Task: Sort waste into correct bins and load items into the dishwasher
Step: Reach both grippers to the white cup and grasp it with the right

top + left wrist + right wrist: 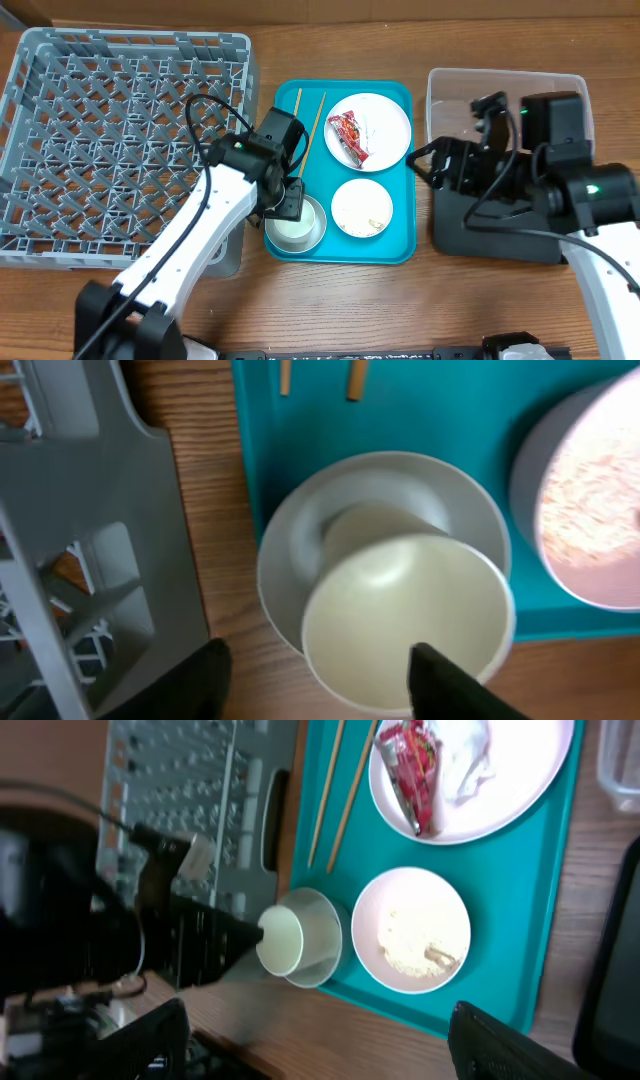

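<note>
The step in hand is judged to be the pickup of the small bowl [400,620] for loading into the dish rack [120,130]. The bowl is found at the near-left corner of the teal tray [430,410], upright with its white mouth facing up and resting on a wider pale dish [285,550]. The left gripper [320,660] is held over it with its fingers [205,680] released: one is seen across the bowl's mouth, the other outside and apart from the wall, above the desk [215,530].

For a sound grasp, the spread should be centred so that only one wall of the bowl is pinched, and the rim should be seated deep between the pads before closing. The dish beneath should not be caught or dragged. A straight lift is advised, then a carry over the rack's lattice wall just beside the tray.

The right gripper [318,1015] is also released, with nothing between its fingers, and is kept over by the black tray [450,225].
</note>
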